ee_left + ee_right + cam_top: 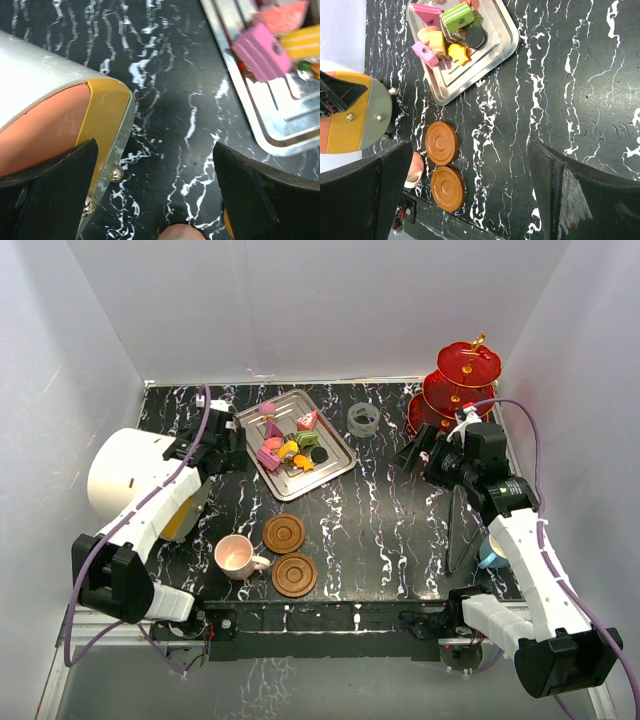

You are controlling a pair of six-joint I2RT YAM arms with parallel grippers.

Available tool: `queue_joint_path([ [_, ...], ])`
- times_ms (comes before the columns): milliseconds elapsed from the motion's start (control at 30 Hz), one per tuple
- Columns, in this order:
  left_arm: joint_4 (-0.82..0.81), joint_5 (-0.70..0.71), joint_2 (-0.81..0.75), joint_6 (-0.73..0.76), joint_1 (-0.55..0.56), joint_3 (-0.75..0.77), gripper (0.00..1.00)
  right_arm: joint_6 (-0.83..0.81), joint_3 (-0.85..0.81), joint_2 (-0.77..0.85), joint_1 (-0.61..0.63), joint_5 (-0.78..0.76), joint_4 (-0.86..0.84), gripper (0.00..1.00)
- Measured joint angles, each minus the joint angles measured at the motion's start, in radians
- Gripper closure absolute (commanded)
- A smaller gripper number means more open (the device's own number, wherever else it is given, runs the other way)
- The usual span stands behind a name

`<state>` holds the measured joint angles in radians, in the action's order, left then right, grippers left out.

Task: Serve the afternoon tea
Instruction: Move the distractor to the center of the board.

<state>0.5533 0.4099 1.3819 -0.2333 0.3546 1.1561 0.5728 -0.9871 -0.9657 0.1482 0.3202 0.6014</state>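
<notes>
Black white-veined marble table (390,530); left gripper (155,155) has its jaws spread wide with nothing between them, hanging over bare table between the big white drum with an orange face (120,472) and the flat silver steel tray (325,465); drum lies on its side at the left edge; right gripper (470,150) is also spread wide and carries nothing, poised above the table on the right, just in front of the red see-through three-tier stand with gold stem (455,390); stand is upright in the back right corner, and I can't see any food on its tiers; small colourful sweets (290,448) sit bunched on the tray, back centre-left, pink, green, yellow and dark pieces; small clear ring (363,420) is on the table just right of the tray; pink cup (235,557) is upright near the front edge, handle towards the right; two brown round saucers, one (284,533) behind the other (294,575), lie just right of the cup, touching or nearly so, both bare; blue cup (490,554) is at front right, mostly hidden by the right arm.
</notes>
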Motion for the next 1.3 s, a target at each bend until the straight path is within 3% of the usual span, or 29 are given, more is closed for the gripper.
queue_joint_path([
  [600, 0.016, 0.095, 0.048, -0.082, -0.14, 0.021, 0.01, 0.002, 0.0, -0.038, 0.0, 0.036, 0.022, 0.02],
  [1067, 0.037, 0.12, 0.048, -0.086, -0.187, 0.042, 0.01, -0.064, -0.029, -0.079, 0.0, 0.021, 0.079, 0.02],
  [1167, 0.035, 0.091, 0.042, -0.093, -0.19, 0.047, 0.01, -0.091, -0.043, -0.088, 0.0, 0.039, 0.077, 0.02],
  [1300, 0.011, -0.056, 0.001, -0.097, -0.195, 0.047, 0.01, -0.115, -0.044, -0.11, 0.0, 0.076, 0.075, 0.02],
])
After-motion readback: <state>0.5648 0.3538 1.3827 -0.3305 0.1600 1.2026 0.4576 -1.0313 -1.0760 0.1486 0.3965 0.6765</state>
